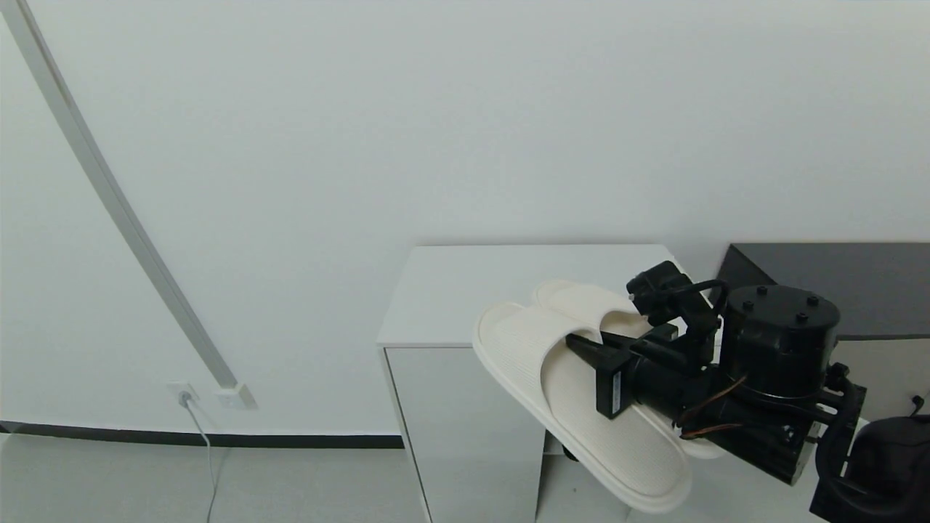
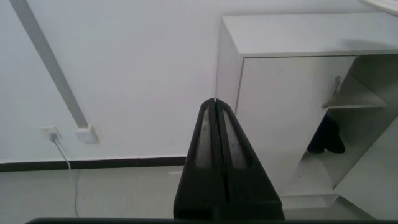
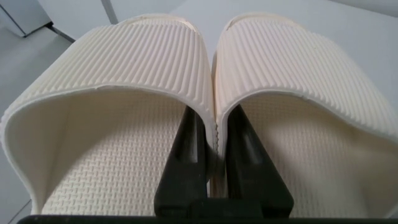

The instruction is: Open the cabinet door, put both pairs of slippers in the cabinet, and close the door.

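Closest to lens: pair of cream slippers, carried in the air before the white cabinet, hiding the right part of its top front edge in the head view. Left of cabinet: slanted conduit strip on the wall, wall socket at its foot, cable hanging to the floor. Cabinet interior shows open in the left wrist view: shelf, dark object beneath it, too dim to identify. Right of cabinet: dark grey surface. Slippers sit side by side, ribbed straps touching. Right gripper reaches in under the straps, one finger in each slipper, clamped on the two adjoining strap edges. Left gripper is left of cabinet, fingers pressed together, empty.
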Robot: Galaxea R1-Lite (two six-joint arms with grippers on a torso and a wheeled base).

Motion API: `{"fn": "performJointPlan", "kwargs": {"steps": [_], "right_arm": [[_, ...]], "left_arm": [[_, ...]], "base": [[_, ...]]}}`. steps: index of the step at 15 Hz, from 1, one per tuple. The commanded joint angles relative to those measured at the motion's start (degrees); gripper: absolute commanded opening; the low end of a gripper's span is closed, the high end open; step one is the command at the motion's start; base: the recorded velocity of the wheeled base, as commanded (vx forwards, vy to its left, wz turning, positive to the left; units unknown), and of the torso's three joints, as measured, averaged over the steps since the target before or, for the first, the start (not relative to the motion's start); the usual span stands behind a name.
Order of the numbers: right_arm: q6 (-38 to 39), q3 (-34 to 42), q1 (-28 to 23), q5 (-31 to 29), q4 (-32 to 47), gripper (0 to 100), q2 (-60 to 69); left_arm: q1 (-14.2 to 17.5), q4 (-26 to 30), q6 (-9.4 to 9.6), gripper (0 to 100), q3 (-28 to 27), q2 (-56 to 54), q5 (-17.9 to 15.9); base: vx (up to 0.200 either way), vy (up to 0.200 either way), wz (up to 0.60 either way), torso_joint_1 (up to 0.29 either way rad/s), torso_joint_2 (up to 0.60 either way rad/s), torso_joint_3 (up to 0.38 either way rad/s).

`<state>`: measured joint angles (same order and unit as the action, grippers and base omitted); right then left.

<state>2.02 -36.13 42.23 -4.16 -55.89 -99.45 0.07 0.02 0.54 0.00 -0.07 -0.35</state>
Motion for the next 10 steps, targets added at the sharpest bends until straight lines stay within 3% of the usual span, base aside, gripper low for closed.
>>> {"fn": "performJointPlan", "kwargs": {"steps": [1, 10], "right_arm": [[0.0, 0.0, 0.1, 0.0, 0.1, 0, 0.0], [0.1, 0.1, 0.0, -0.1, 0.1, 0, -0.3]], "left_arm": [[0.0, 0.0, -0.01, 0, 0.0, 0.1, 0.0], [0.0, 0.0, -0.1, 0, 0.0, 0.1, -0.1]], "base": [[0.0, -0.2, 0.0, -0.002, 0.0, -0.002], [0.0, -0.2, 0.0, 0.003, 0.0, 0.0]]}}
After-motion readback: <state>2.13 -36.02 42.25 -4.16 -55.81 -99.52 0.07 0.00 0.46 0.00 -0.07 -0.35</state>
